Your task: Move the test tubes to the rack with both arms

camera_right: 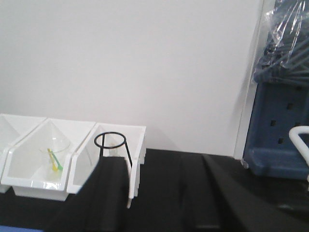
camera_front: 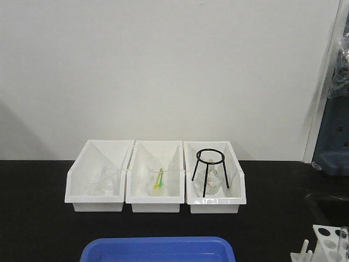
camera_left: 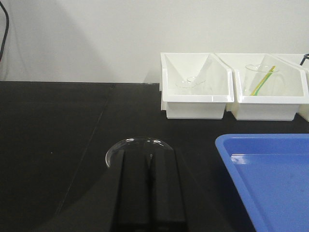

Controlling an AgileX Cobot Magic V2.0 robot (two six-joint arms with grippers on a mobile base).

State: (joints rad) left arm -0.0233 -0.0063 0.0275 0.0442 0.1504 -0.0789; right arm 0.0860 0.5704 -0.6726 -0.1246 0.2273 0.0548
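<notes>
The white rack (camera_front: 326, 238) shows only partly, at the bottom right corner of the front view. One clear test tube (camera_front: 344, 241) stands upright in it at the frame edge. Neither arm appears in the front view. In the left wrist view my left gripper (camera_left: 149, 155) is shut with nothing between its dark fingers, low over the black table. A shallow clear glass dish (camera_left: 139, 144) lies just beyond its tips. In the right wrist view my right gripper (camera_right: 155, 162) stands open and empty above the table. Its left finger (camera_right: 112, 183) overlaps the rightmost bin.
Three white bins (camera_front: 158, 204) stand in a row against the back wall, holding clear beakers and a black wire tripod (camera_front: 210, 170). A blue tray (camera_front: 158, 250) lies at the table's front edge. A blue crate (camera_right: 277, 130) stands at the far right.
</notes>
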